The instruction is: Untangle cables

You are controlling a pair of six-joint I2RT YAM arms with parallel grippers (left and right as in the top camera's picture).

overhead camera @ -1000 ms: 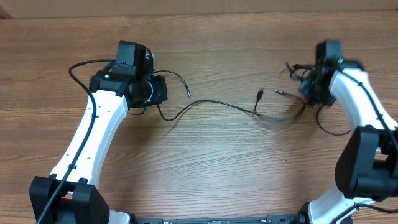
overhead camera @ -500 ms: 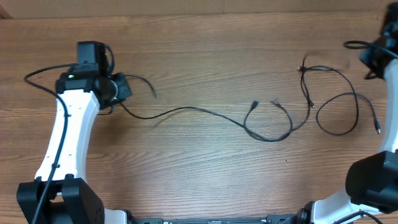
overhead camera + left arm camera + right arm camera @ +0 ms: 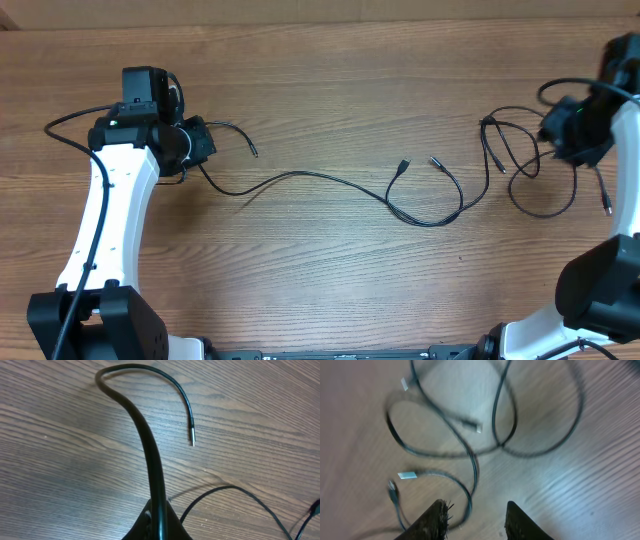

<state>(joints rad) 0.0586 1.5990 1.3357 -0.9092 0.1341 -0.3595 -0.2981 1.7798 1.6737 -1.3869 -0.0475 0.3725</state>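
Note:
Thin black cables lie across the wood table. One long cable runs from my left gripper to a plug mid-table. My left gripper is shut on this cable, whose free end arcs out to a bare tip. A second cable curves right into a loose tangle. My right gripper hovers at the tangle's right side. It is open with nothing between its fingers, above blurred loops and small plugs.
The thicker black arm cable loops out left of the left arm. Another plug end lies near the right edge, below the right arm. The table's far edge runs along the top.
My right gripper has moved right and up over the tangle and its jaws have opened. The right loops have shifted and bunched. The left arm pulled its cable left, then held still.

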